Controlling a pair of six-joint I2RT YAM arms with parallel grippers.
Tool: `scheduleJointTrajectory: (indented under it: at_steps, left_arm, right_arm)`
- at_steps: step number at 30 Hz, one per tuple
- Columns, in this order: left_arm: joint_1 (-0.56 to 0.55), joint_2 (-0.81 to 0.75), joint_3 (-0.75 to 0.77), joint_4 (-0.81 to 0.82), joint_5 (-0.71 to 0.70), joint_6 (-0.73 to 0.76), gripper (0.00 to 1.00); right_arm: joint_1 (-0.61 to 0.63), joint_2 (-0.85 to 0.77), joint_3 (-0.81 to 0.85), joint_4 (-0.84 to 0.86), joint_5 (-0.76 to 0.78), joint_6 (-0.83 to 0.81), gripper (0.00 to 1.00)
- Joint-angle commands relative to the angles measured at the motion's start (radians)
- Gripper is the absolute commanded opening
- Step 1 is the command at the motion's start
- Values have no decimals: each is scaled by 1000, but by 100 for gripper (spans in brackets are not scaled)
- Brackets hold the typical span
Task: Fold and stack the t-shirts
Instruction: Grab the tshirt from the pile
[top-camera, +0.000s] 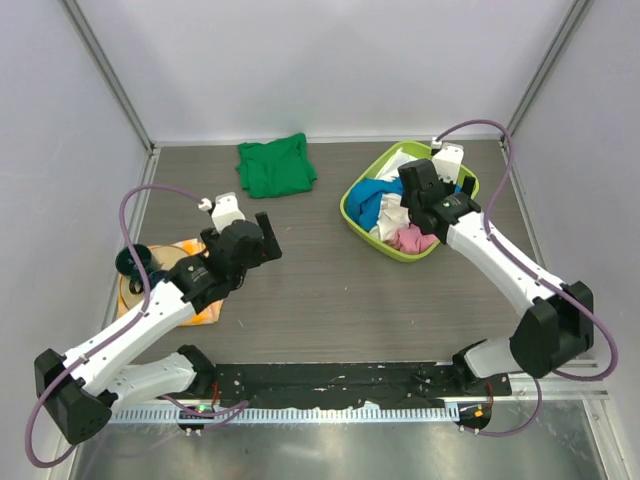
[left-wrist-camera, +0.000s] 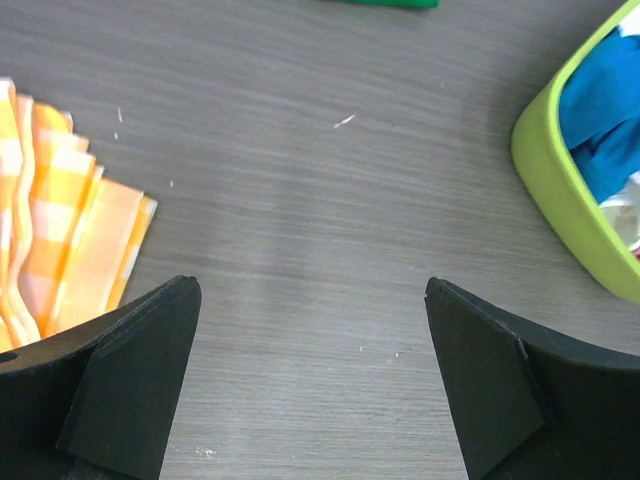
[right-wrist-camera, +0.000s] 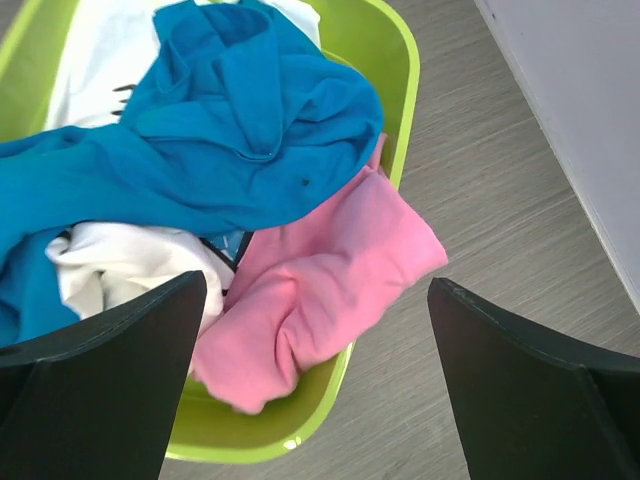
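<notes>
A green t-shirt (top-camera: 276, 166) lies folded at the back of the table; its edge (left-wrist-camera: 390, 3) shows at the top of the left wrist view. A lime basket (top-camera: 352, 215) holds a blue t-shirt (right-wrist-camera: 230, 130), a white printed one (right-wrist-camera: 120, 265) and a pink one (right-wrist-camera: 320, 280) draped over the rim (right-wrist-camera: 400, 80). Above the basket hovers my right gripper (right-wrist-camera: 315, 285), open, with the pink shirt below its gap and nothing held. My left gripper (left-wrist-camera: 310, 290) stands open over bare table, between the checked cloth and the basket (left-wrist-camera: 560, 190).
An orange-yellow checked cloth (left-wrist-camera: 70, 230) lies at the left, under my left arm, beside a dark teal object (top-camera: 135, 262). White walls close the table at the back and on both sides. A black rail (top-camera: 340, 380) runs along the near edge.
</notes>
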Motion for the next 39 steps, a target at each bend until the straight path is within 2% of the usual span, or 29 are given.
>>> scheduleJointTrajectory:
  at_steps: [1, 5, 6, 9, 16, 18, 22, 23, 27, 32, 39]
  left_arm:
    - [-3, 4, -81, 113, 22, -97, 100]
    - [-3, 56, -116, 128, 66, -125, 100]
    - [-3, 72, -126, 142, 94, -122, 100]
    - [-3, 93, -149, 182, 115, -122, 100]
    - [-4, 146, -159, 239, 157, -96, 100]
    - [-3, 154, -162, 254, 163, -93, 100]
    - [-3, 168, -170, 289, 192, -94, 100]
    - [-4, 172, -167, 289, 200, -94, 100]
    - [-4, 174, -156, 276, 198, -85, 100]
    - [-4, 146, -161, 234, 146, -85, 100]
    - [-3, 31, -173, 136, 13, -120, 100]
  right_arm:
    - [-41, 89, 75, 20, -93, 10, 100]
    - [-61, 163, 108, -51, -203, 54, 100]
    - [-61, 169, 105, -75, -271, 59, 100]
    - [-61, 151, 45, -85, -346, 105, 100]
    - [-62, 67, -88, -151, -331, 186, 100]
    - [-62, 1, -142, -92, -374, 182, 100]
    - [-50, -50, -159, 45, -582, 194, 100]
    - [-37, -49, -147, 68, -624, 195, 100]
    - [107, 72, 59, 64, -613, 180, 100]
    - [174, 258, 229, 81, -710, 203, 100]
    - [203, 503, 378, 232, -754, 220, 100]
